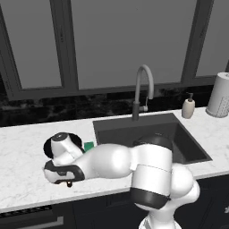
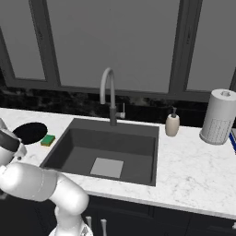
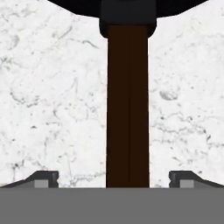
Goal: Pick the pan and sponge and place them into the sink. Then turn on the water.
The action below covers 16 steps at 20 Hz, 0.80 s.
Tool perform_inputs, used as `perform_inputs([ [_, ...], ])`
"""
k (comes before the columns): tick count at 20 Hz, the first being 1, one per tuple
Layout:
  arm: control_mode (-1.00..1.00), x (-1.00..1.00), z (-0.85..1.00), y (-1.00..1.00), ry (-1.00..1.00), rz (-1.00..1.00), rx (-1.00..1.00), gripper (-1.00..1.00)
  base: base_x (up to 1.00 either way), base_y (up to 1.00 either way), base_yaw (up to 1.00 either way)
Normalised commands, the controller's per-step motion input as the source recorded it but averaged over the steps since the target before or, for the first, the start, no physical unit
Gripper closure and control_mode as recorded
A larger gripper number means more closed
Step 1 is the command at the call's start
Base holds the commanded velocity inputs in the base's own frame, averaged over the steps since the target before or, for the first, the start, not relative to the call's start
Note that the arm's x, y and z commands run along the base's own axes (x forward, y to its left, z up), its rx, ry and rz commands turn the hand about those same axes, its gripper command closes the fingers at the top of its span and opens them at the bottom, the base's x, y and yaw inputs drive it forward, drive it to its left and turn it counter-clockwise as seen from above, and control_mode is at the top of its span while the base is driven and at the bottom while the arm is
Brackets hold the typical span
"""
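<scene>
The black pan (image 2: pixel 30 132) lies on the white marble counter left of the sink (image 2: pixel 110 143), with the small green sponge (image 2: pixel 47 140) between them. In the hand view the pan's dark brown handle (image 3: pixel 127 105) runs straight up the middle to the black pan body (image 3: pixel 127 8). My gripper (image 3: pixel 113 179) is open, low over the counter, with one fingertip on each side of the handle and a clear gap to both. From the left base view my hand covers part of the pan (image 1: pixel 77 141), beside the sponge (image 1: pixel 88 146). No water shows at the grey faucet (image 2: pixel 109 94).
A white soap dispenser (image 2: pixel 172 124) and a paper towel roll (image 2: pixel 218 116) stand on the counter right of the sink (image 1: pixel 147 129). Dark window frames and a black backsplash rise behind the faucet (image 1: pixel 143 89). The counter's front edge lies close to my hand.
</scene>
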Motion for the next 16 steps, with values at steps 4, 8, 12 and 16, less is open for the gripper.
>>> perform_inputs([
  [4,-1.0,-0.01,-0.35,0.0,0.0,-0.03,0.0,1.0,0.0,0.0,0.0],
  [8,-1.0,0.0,-0.41,0.0,0.0,-0.03,0.0,1.0,0.0,0.0,0.0],
  [12,-1.0,0.0,-0.43,0.0,0.0,-0.02,0.0,1.0,0.0,0.0,0.0],
  [16,-1.0,-0.04,-0.32,0.0,0.0,-0.01,0.0,1.0,0.0,0.0,0.0],
])
